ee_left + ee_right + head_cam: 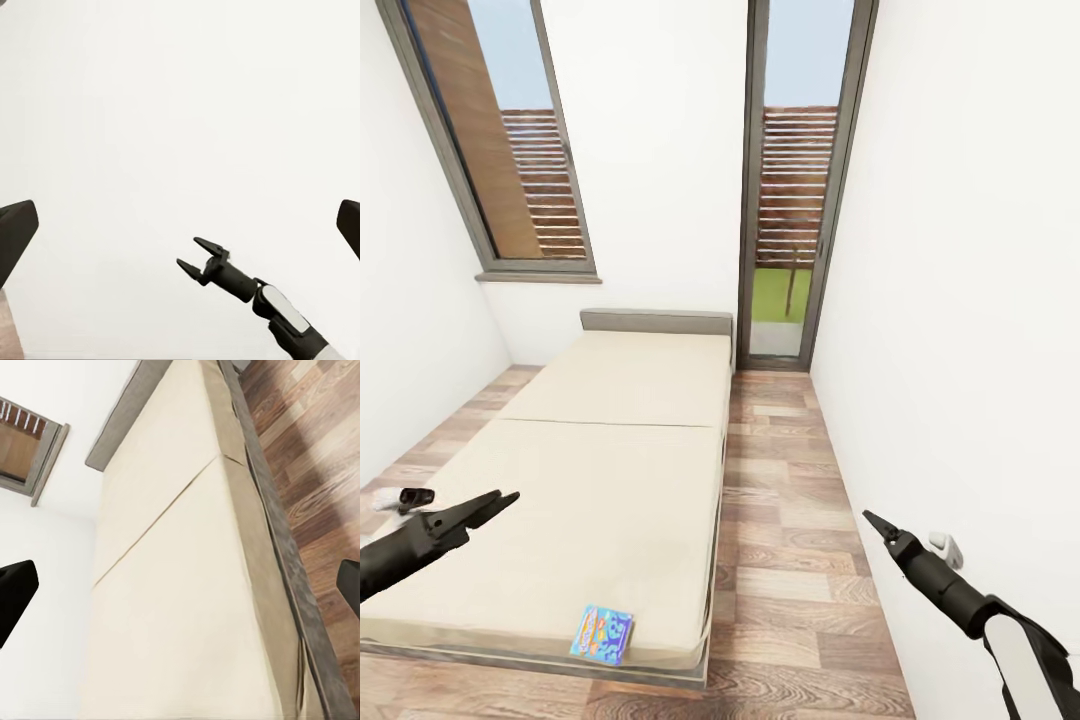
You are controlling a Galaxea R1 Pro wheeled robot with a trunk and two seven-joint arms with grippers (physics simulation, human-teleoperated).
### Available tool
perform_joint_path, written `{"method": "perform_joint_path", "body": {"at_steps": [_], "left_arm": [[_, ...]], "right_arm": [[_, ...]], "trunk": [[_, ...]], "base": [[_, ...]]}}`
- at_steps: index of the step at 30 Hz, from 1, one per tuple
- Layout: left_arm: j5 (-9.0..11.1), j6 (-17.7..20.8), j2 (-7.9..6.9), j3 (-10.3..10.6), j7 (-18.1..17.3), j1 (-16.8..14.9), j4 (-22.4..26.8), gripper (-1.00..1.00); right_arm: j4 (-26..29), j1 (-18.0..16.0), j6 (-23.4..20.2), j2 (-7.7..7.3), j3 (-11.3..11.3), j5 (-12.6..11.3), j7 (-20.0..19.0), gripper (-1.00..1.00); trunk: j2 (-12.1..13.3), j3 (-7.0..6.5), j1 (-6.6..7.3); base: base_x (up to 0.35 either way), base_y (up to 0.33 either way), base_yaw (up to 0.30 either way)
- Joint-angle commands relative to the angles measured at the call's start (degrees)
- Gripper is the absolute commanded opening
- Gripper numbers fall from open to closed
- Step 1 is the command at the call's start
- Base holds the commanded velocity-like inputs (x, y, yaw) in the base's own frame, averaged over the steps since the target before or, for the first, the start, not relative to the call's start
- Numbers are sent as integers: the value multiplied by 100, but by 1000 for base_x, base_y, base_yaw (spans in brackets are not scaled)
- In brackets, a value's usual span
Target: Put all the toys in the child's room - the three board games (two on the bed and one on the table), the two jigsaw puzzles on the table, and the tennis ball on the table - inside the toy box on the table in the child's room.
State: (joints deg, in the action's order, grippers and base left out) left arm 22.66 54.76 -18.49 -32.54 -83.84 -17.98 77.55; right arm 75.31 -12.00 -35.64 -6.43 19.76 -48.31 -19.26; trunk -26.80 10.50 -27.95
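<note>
Faced the bed point(620, 470) with both arms raised forward, probably ready to reach. Held left gripper point(498, 503) and right gripper point(874, 521) spread open, empty. Spotted one board game point(602, 634) flat at the mattress's near edge, between them.

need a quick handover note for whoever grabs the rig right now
Left hand: open, empty, hanging over the bed's near left corner.
Right hand: open, empty, over the wood floor right of the bed.
One colourful flat board game lies on the bed mattress near the foot edge.
Toy box, table and the other toys are not in sight from here.
Nothing picked up yet; first job is likely grabbing that game, then finding the box.
</note>
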Motion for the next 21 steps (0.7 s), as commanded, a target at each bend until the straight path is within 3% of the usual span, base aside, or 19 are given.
{"method": "perform_joint_path", "body": {"at_steps": [1,5,9,21], "left_arm": [[1,67,-3,115,208,-19,-122,100],[1,76,-5,409,812,-48,-542,100],[-2,72,0,533,1088,-55,-899,100],[-38,-105,-29,601,1192,-57,-2044,100]], "right_arm": [[2,-5,-36,4,-47,-8,-6,100],[1,-4,-33,9,-140,-1,91,100],[1,-4,-32,17,-171,-11,272,100],[1,-68,-31,27,-519,-4,521,100]], "trunk": [[-53,29,-25],[-213,101,-113],[-374,173,-201],[-855,388,-464]], "base": [[0,0,0],[0,0,0],[0,0,0],[0,0,0]]}}
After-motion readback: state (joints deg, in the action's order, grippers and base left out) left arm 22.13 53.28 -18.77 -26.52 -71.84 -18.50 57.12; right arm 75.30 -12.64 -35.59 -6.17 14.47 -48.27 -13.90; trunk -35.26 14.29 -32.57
